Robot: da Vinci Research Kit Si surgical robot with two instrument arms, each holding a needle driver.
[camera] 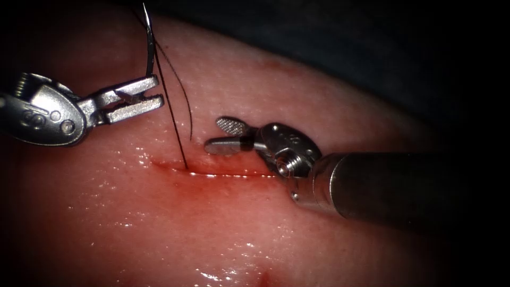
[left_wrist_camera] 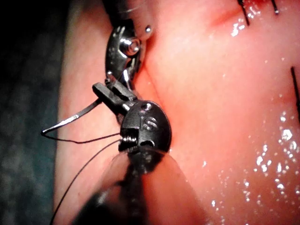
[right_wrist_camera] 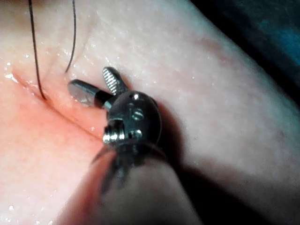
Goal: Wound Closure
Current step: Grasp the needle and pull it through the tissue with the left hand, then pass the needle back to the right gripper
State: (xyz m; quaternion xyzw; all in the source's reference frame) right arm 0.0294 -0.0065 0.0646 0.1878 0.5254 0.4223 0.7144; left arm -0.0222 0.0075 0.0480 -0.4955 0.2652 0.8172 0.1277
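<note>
The left tool (camera: 141, 95) was clenched on the needle (camera: 149, 42) away from its thread end, clear of the tissue (camera: 319, 106), the thread (camera: 172, 117) running into the cut's (camera: 228, 174) left end, while the right tool (camera: 215, 134) gaped empty just above the cut, a stitch seemingly half made and needing slack taken up.

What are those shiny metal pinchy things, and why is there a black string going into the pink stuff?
Those are the tips of two robot arms practising stitching. The pink stuff is pork belly, called the tissue, with a cut in it and a little red fluid around it. One picture looks down from above. The other two come from tiny cameras riding on each arm.

The left tool pinches a curved needle away from its back end. The needle sticks up in the air, out of the tissue; you can see it from close by too. The black thread runs from the needle down into the left end of the cut.

The right tool has its jaws open and holds nothing. It sits just above the cut.
</note>
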